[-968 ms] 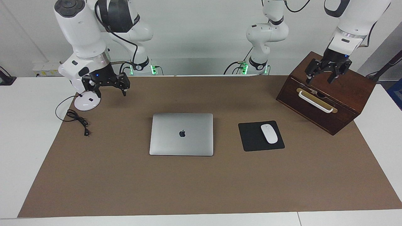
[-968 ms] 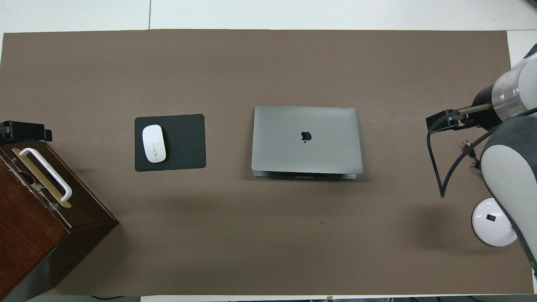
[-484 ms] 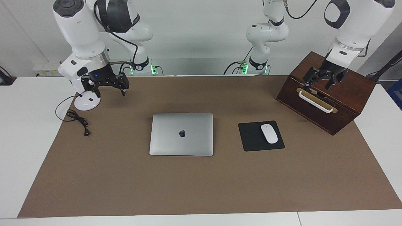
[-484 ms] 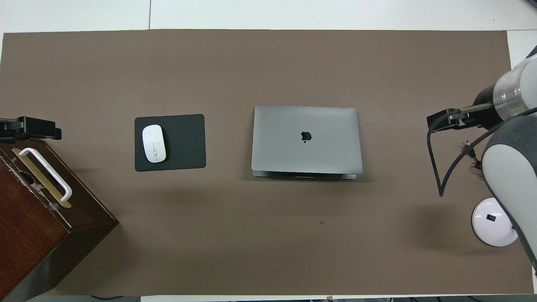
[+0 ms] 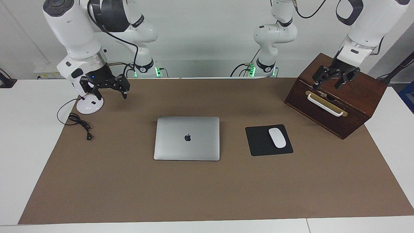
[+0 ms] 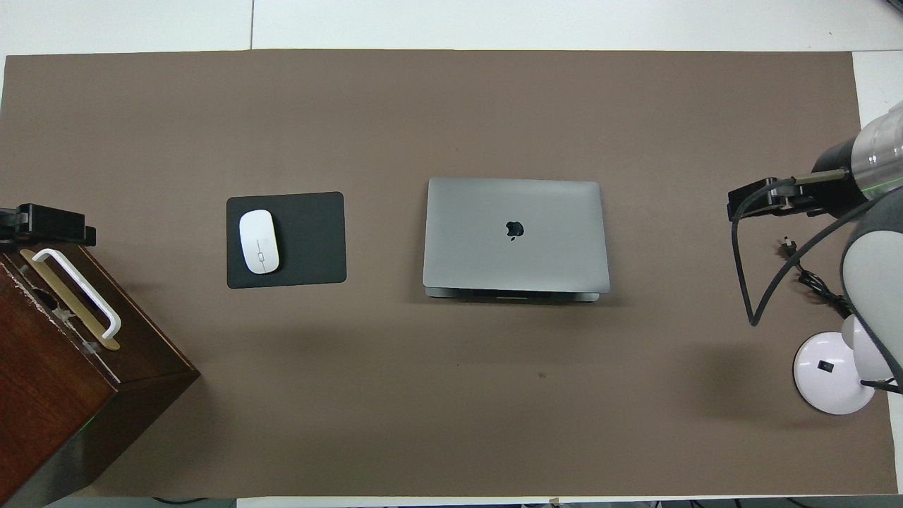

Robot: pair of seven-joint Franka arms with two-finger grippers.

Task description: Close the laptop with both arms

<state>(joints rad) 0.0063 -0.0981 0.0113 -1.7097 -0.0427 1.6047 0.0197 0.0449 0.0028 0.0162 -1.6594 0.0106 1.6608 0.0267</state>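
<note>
The silver-grey laptop (image 5: 187, 138) lies flat in the middle of the brown mat with its lid down and the apple logo up. In the overhead view the laptop (image 6: 515, 233) shows a thin strip of its base under the lid's edge nearest the robots. My right gripper (image 5: 111, 96) hangs open and empty over the mat's corner at the right arm's end, well apart from the laptop; overhead, the right gripper, its wrist and more of the right arm show. My left gripper (image 5: 327, 85) hangs open and empty over the wooden box; the left gripper (image 6: 44, 222) sits at the frame's edge overhead.
A black mouse pad (image 5: 260, 142) with a white mouse (image 5: 277, 137) lies beside the laptop toward the left arm's end. A dark wooden box (image 5: 355, 97) with a white handle (image 5: 324, 105) stands at that end. A white round base (image 5: 90, 105) and a black cable (image 5: 79, 124) lie under the right gripper.
The right gripper has hardly moved. The left gripper has shifted a little over the box. The laptop has not moved.
</note>
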